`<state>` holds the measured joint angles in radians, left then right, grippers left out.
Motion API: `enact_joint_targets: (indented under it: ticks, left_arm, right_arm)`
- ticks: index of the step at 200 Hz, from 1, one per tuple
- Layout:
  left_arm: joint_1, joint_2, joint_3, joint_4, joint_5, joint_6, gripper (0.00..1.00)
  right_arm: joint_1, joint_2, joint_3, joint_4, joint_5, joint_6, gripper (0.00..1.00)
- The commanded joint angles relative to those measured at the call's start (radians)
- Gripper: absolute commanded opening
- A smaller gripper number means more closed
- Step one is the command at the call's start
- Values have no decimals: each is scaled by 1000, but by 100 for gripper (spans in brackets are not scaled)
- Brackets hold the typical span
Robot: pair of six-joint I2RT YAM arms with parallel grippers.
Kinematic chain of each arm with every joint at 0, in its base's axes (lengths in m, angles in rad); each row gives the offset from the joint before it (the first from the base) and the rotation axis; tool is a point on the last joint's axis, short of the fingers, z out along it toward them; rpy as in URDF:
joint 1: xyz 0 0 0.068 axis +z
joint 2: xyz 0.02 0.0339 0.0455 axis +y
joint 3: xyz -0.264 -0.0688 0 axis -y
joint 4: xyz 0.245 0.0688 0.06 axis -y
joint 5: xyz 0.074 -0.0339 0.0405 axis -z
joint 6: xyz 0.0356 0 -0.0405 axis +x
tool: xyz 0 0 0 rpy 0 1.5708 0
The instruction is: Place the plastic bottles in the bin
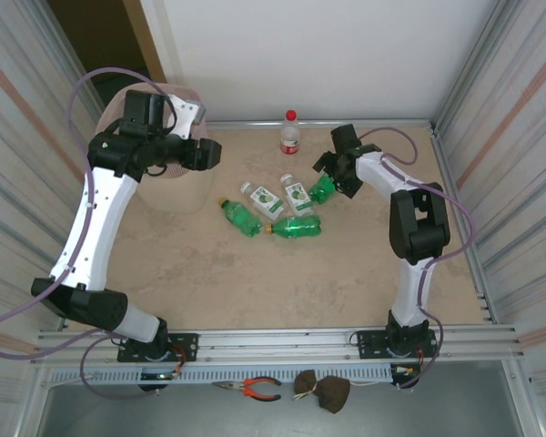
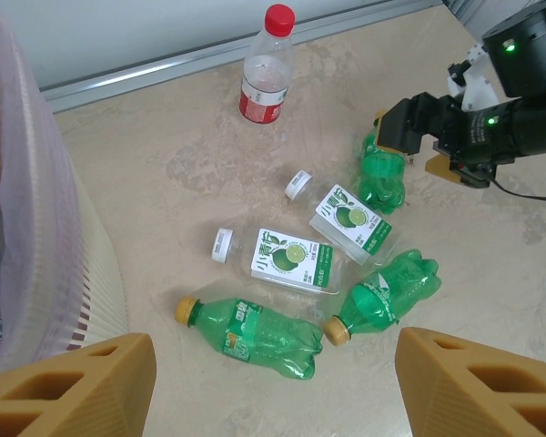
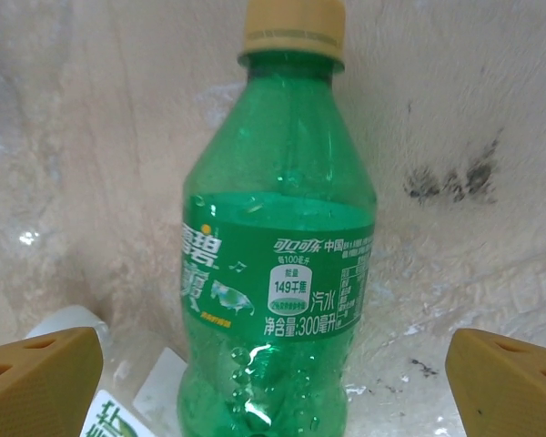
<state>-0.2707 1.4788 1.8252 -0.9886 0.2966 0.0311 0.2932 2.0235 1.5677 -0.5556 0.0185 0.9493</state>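
Green bottle [image 3: 278,273] lies between the right gripper's [image 3: 273,346] fingers, which stand wide apart and clear of it, its yellow cap pointing away. Just beside it on the table [image 1: 255,282] lie two clear bottles [image 1: 261,198] and two further green bottles [image 1: 296,228]. A red-capped bottle [image 1: 290,133] stands upright by the back wall. The left gripper [image 2: 273,350], spread wide and empty, hangs beside the bin [image 1: 177,193].

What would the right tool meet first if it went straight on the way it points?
The green bottle with the tan cap: it lies straight ahead between the right tool's open fingers, seemingly ungripped. Depth is unclear.
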Motion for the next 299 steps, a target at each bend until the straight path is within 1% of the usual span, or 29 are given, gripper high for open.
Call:
enact_joint_targets:
  ticks: [1,45,80,119,197,220,266,299]
  left_arm:
    - [-8,-36,-13,23,27,-10,70]
    - [-9,-37,-24,31,34,-13,70]
    - [-8,-39,-30,34,35,-12,70]
    - [-9,-43,-37,35,36,-11,70]
    - [-9,-44,-39,36,35,-10,70]
    - [-9,-43,-38,36,35,-9,70]
    - [-8,-37,-30,43,44,-11,70]
    - [-8,-41,-34,56,56,-20,70]
  right_arm:
    - [20,45,32,-35,-28,92,96]
    - [44,88,21,-37,-39,154,92]
    - [47,92,-1,-20,-38,179,85]
    - [46,95,-8,-11,-35,186,78]
    - [44,95,-25,8,-48,200,71]
    - [41,95,-29,11,-49,204,67]
    - [34,61,-49,14,-35,206,60]
    - [27,-8,-94,17,5,195,59]
